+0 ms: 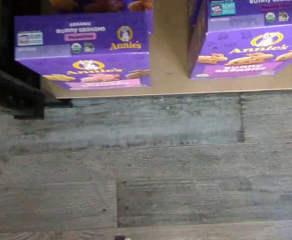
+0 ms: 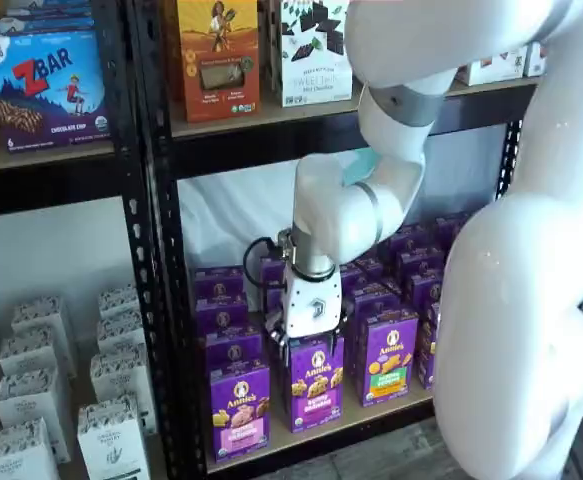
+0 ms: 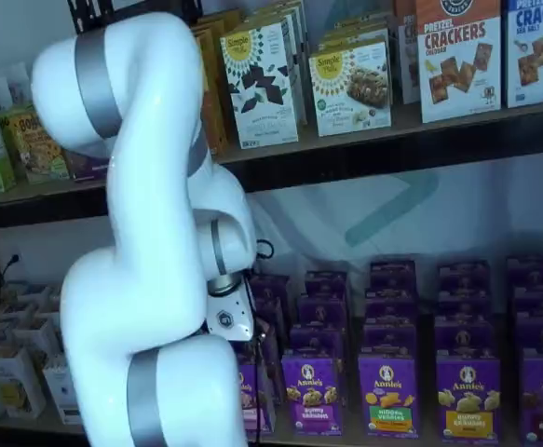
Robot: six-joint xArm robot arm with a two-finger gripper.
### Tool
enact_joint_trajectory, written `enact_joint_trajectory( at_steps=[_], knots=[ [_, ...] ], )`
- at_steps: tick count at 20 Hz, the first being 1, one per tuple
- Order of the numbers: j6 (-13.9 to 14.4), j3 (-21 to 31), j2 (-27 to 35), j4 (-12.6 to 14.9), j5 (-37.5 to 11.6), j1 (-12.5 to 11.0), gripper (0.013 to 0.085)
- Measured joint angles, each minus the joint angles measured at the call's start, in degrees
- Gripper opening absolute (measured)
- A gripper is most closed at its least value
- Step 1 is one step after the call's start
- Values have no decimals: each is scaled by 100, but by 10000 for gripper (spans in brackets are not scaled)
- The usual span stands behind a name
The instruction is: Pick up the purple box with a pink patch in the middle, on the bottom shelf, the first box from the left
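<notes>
The purple box (image 2: 239, 405) with a pink lower panel stands upright at the left end of the bottom shelf (image 2: 371, 417), next to the black upright. In the wrist view it (image 1: 85, 55) sits on the tan board (image 1: 171, 60), with a lilac-panel carton (image 1: 246, 45) beside it. In a shelf view the arm partly hides it (image 3: 252, 396). My gripper (image 2: 309, 345) hangs just above the front row, over the lilac-panel carton (image 2: 317, 385) and slightly right of the purple box. Its fingers barely show against the cartons, but they are wide open. It holds nothing that I can see.
More purple cartons fill the rows behind, and a green-panel one (image 2: 389, 362) stands to the right. A black perforated upright (image 2: 156, 300) borders the purple box on its left. White cartons (image 2: 31, 400) fill the neighbouring bay. Boxes line the shelf above (image 2: 216, 60). Grey wood floor (image 1: 161, 165) lies in front.
</notes>
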State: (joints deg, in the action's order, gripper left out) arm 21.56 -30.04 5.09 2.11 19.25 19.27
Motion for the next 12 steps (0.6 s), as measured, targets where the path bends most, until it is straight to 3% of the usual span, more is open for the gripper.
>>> enact_joint_trajectory(
  at_steps=[8, 12],
  knots=[
    [-289, -429, 771, -13, -271, -277, 850],
    [-638, -569, 1001, -286, -409, -359, 850]
  ],
)
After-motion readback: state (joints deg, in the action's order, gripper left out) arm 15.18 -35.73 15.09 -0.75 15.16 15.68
